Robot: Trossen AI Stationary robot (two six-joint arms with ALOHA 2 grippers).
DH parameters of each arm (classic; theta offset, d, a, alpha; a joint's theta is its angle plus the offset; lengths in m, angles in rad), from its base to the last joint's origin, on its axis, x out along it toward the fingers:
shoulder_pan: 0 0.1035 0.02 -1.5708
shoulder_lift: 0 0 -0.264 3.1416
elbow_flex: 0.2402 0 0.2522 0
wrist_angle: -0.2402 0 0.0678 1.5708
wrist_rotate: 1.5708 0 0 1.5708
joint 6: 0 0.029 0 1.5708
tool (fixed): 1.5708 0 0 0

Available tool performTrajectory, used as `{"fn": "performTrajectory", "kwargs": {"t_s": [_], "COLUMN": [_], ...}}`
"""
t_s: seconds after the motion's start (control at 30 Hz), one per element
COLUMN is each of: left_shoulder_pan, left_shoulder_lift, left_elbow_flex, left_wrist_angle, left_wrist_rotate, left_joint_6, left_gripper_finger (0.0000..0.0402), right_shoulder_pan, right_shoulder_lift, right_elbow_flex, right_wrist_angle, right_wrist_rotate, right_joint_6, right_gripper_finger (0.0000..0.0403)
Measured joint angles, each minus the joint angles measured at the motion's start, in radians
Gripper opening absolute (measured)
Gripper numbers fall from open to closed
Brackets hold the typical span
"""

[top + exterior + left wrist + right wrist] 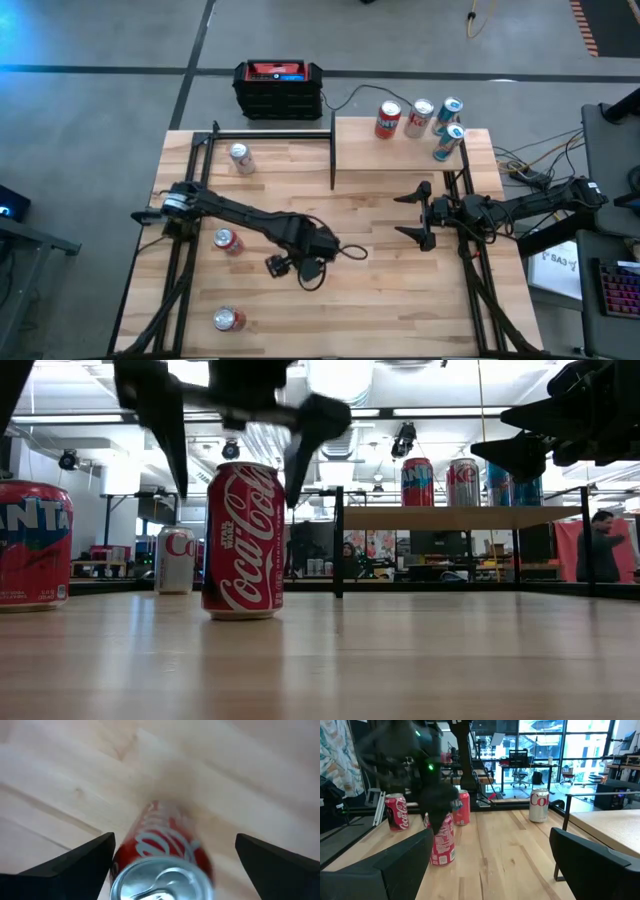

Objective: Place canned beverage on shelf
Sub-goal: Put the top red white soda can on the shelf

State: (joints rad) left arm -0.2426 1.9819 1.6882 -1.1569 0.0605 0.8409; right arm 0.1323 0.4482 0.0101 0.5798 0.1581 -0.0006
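Note:
A red Coca-Cola can (243, 540) stands upright on the wooden tabletop, and my left gripper hides it in the high view. My left gripper (303, 263) points down over it, open. Its two fingers stand on either side of the can's top (160, 880), one finger (85, 865) close to the can wall, the other well clear. The shelf (400, 155), a pale board on black posts at the far right, carries several upright cans (388, 119). My right gripper (402, 215) hangs open and empty in front of the shelf, pointing toward the table's left.
A silver Diet Coke can (240, 158) stands at the far left. A red can (228, 240) stands left of my left gripper and another (228, 318) near the front edge. A black-and-red box (278, 88) sits beyond the far edge. A person (603, 545) stands in the room behind.

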Motion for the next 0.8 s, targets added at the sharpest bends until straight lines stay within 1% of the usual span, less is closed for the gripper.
{"fn": "performTrajectory", "kwargs": {"t_s": [0.13, 0.2, 0.27, 0.4, 0.53, 0.7, 0.8], "left_shoulder_pan": [-0.048, -0.073, -0.101, -0.161, -0.228, -0.290, -0.312], "left_shoulder_lift": [-0.038, -0.055, -0.071, -0.086, -0.084, -0.059, -0.051], "left_elbow_flex": [0.000, 0.000, 0.000, 0.000, 0.000, 0.000, 0.000], "left_wrist_angle": [0.024, 0.040, 0.052, 0.088, 0.136, 0.171, 0.194], "left_wrist_rotate": [-0.001, -0.031, -0.094, -0.258, -0.487, -0.867, -1.074], "left_joint_6": [-0.242, -0.334, -0.408, -0.581, -0.854, -1.175, -1.324], "left_gripper_finger": [0.0399, 0.0399, 0.0399, 0.0399, 0.0400, 0.0400, 0.0400], "right_shoulder_pan": [0.000, 0.000, 0.000, 0.000, 0.000, 0.000, 0.000], "right_shoulder_lift": [0.000, 0.000, 0.000, 0.000, 0.000, 0.000, 0.000], "right_elbow_flex": [0.000, 0.000, 0.000, 0.000, 0.000, 0.000, 0.000], "right_wrist_angle": [0.000, 0.000, 0.000, 0.000, 0.000, 0.000, 0.000], "right_wrist_rotate": [0.000, 0.000, 0.000, 0.000, 0.000, 0.000, 0.000], "right_joint_6": [0.000, 0.000, 0.000, 0.000, 0.000, 0.000, 0.000], "right_gripper_finger": [0.0383, 0.0383, 0.0383, 0.0383, 0.0383, 0.0383, 0.0383]}}
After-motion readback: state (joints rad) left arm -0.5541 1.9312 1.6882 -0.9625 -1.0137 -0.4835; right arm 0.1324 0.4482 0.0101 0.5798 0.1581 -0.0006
